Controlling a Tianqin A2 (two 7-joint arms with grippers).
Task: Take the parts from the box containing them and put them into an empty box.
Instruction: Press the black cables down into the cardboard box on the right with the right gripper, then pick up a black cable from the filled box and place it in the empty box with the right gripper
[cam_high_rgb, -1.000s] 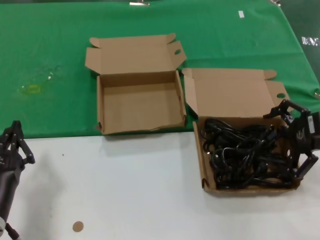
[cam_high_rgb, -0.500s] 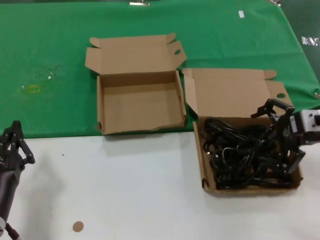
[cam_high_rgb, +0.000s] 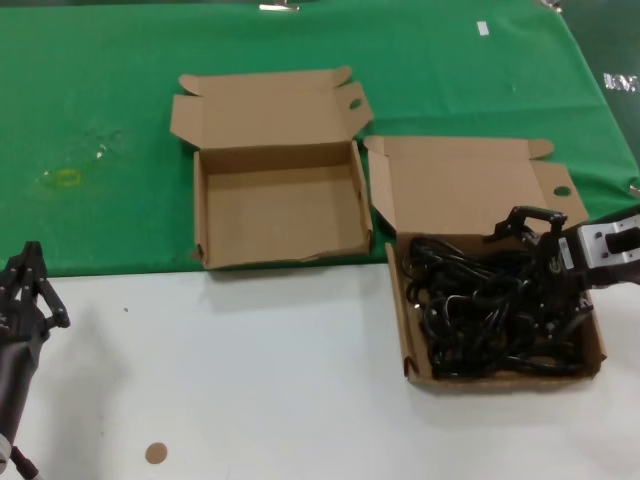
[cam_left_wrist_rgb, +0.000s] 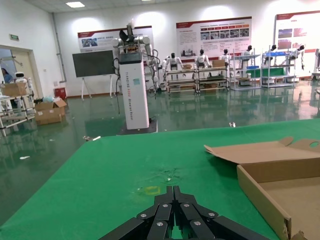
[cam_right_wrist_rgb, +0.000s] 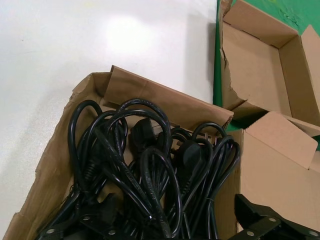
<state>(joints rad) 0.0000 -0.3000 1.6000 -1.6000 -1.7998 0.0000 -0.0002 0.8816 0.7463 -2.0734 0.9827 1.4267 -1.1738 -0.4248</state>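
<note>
- Power cords (cam_high_rgb: 490, 305): we record a tangled black heap filling the wavy-rimmed cardboard box (cam_high_rgb: 409, 330) at about 4 o'clock in the head view, the box lying on the white table (cam_high_rgb: 250, 380), its lid flap (cam_high_rgb: 460, 185) open toward 12 o'clock.
- Change since the earlier frames: our right gripper (cam_high_rgb: 545, 265) has moved in from the box's 3 o'clock wall to over the heap's 1 o'clock part, and sits lower among the cords. The boxes and heap look unmoved.
- Right gripper state: fingers spread apart, closed on nothing that we can make out; the wrist view shows dark finger links at either side of the cords (cam_right_wrist_rgb: 150, 170), with one plug (cam_right_wrist_rgb: 191, 155) lying near the heap's middle.
- Left gripper (cam_high_rgb: 25, 290): parked at 9 o'clock over the white table, fingers drawn together in its wrist view (cam_left_wrist_rgb: 172, 212), holding nothing.
- Empty box (cam_high_rgb: 205, 215): on the green cloth (cam_high_rgb: 100, 100) at 11 o'clock, flap open, its near wall rim wavy.
- Edges and room: the two boxes sit just beside each other, a narrow gap between the empty box's 3 o'clock wall and the full box's flap. A small round brown disc (cam_high_rgb: 155, 453) lies at 7 o'clock.
</note>
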